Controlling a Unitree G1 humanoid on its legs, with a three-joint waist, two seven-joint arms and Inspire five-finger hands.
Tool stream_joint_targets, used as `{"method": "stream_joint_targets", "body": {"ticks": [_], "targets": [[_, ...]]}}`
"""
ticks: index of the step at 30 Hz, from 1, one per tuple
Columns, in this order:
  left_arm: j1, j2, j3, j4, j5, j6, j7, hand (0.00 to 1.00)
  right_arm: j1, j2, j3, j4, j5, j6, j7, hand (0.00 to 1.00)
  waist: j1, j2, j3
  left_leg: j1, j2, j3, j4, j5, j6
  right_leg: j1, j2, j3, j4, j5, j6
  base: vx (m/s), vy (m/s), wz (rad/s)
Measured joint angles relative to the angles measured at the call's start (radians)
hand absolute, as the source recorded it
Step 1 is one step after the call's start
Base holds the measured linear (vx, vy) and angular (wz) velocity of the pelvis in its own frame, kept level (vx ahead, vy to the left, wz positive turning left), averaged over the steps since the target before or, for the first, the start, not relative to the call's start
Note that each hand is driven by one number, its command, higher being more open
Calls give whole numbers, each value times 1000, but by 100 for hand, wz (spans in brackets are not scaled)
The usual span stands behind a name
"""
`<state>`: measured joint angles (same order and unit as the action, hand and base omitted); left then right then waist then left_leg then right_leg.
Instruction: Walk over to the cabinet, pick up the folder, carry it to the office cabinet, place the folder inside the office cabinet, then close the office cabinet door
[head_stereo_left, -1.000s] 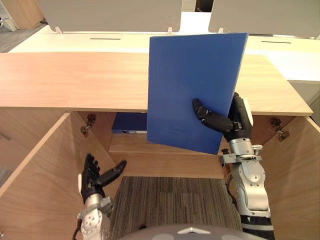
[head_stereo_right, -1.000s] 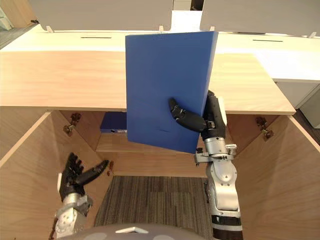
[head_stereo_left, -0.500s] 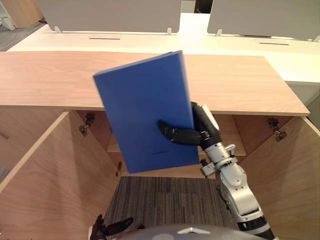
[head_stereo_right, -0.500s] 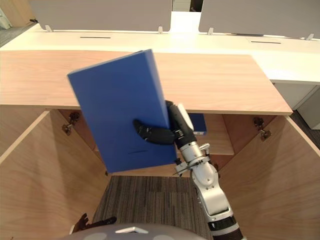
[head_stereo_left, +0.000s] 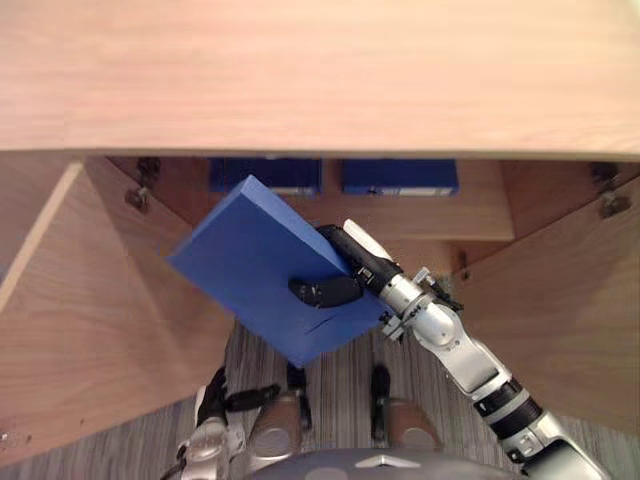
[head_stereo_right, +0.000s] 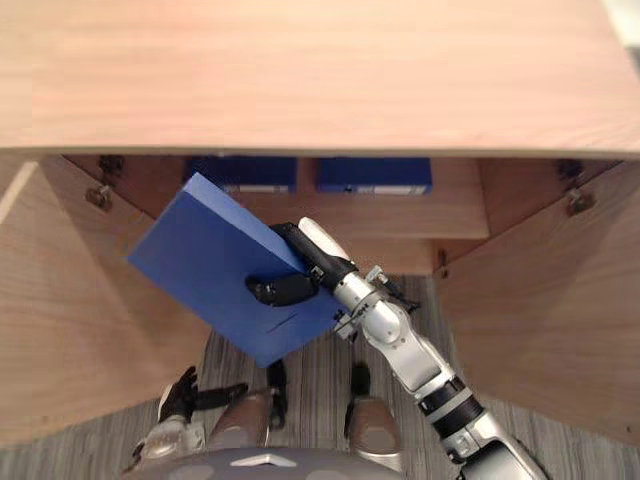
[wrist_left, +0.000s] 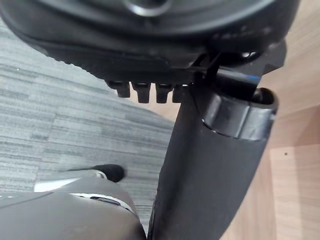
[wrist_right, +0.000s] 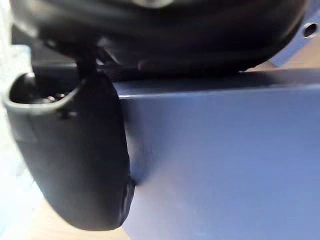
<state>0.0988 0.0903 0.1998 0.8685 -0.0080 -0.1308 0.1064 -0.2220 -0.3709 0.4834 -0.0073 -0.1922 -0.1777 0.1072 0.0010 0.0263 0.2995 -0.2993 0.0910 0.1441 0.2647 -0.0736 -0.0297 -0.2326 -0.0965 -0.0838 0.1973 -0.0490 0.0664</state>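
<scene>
My right hand (head_stereo_left: 352, 262) is shut on the blue folder (head_stereo_left: 255, 262), with its thumb (wrist_right: 75, 160) pressed on the cover (wrist_right: 220, 165). The folder lies tilted, almost flat, low in front of the open office cabinet's shelf (head_stereo_left: 480, 215). My left hand (head_stereo_left: 222, 398) hangs low at the lower left, open with nothing in it, beside the left door (wrist_left: 295, 150).
Two other blue folders (head_stereo_left: 265, 175) (head_stereo_left: 400, 177) lie on the shelf at the back. The wooden cabinet top (head_stereo_left: 320, 70) juts out overhead. Both doors (head_stereo_left: 70, 300) (head_stereo_left: 570, 300) stand open at either side. Striped grey carpet (wrist_left: 60, 115) lies below.
The camera has tipped down toward the cabinet opening. My right hand has lowered the folder from upright above the top to a flat tilt before the shelf. The left hand stays low.
</scene>
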Motion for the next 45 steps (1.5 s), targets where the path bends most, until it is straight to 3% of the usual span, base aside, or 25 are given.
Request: {"method": "stream_joint_targets", "body": {"ticks": [5,13,19,28,34,45], "targets": [[-97,17,-29,-72,-5,-6,8,100,-57,-4,-60,59,-12,5,-45,0,-2,9,119,-200,15,-5,141,-11,10,-219,-4,10,173,-30,-8,-164,-5,-5],[-153,2,-29,-209,-30,-13,37,100,-70,32,-221,34,20,25,-146,0,24,16,164,-488,60,-28,388,-76,8,-518,-7,8,452,-119,-25,-175,-40,-1],[-235,-21,-25,-285,-67,-13,42,100,-141,76,-358,-1,257,28,-228,0,51,9,194,-675,82,-61,516,-85,4,-701,-6,-3,598,-147,-39,-90,-36,5],[-248,-27,-25,-333,-73,-14,41,100,-260,92,-473,21,517,26,-277,0,56,4,206,-732,85,-76,544,-87,1,-754,-7,-15,633,-159,-45,5,-8,2],[-248,-34,-25,-335,-102,-13,48,100,-421,101,-548,155,737,23,-349,0,61,3,206,-735,84,-78,538,-85,-1,-759,-8,-18,631,-159,-46,23,3,1],[-248,-56,-27,-333,-140,-8,101,100,-683,130,-633,341,973,14,-490,0,58,2,205,-706,60,-97,465,-45,-9,-725,-28,-54,594,-156,-51,28,6,11]]}}
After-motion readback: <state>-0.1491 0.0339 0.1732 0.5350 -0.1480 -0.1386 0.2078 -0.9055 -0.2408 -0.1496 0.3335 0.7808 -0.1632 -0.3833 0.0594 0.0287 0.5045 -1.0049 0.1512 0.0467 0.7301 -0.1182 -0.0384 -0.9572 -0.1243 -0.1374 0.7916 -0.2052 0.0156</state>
